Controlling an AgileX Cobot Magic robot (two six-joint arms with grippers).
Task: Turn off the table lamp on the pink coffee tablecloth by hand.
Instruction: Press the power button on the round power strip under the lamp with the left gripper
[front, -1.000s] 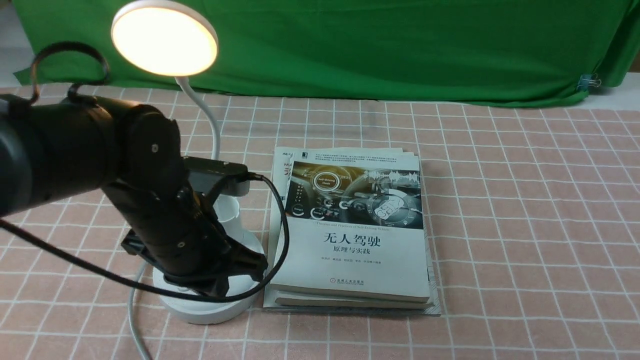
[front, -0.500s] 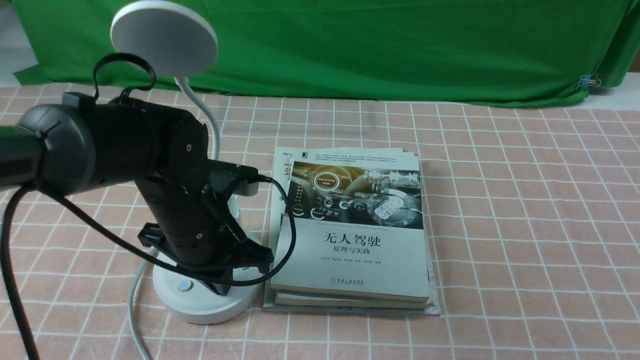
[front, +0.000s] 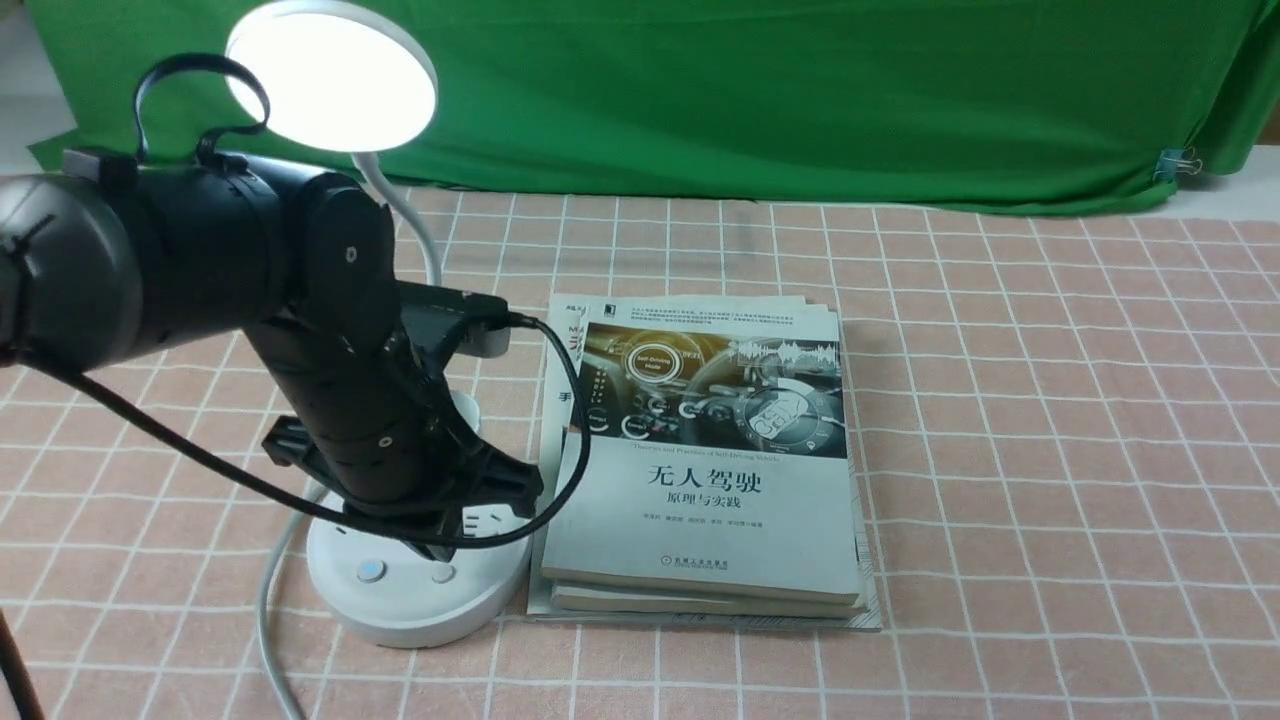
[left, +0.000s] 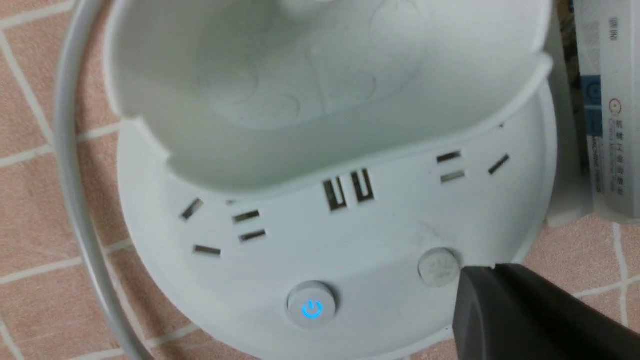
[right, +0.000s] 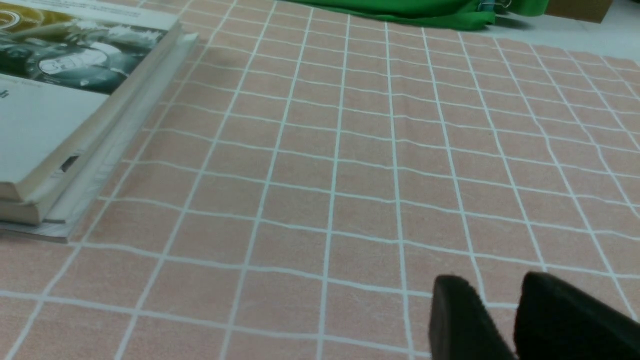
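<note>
Behind the left arm, the table lamp base is half hidden; jaws shut.

Lamp neck partly behind left arm; left claw in view, shut on nothing

The white table lamp with round base stands on the salmon-pink grid-lined tablecloth, at its left. Just right of the base lies a stack of white paperback books. Behind both hangs the plain green backdrop cloth. The left arm's black claw is above the base.
</note>
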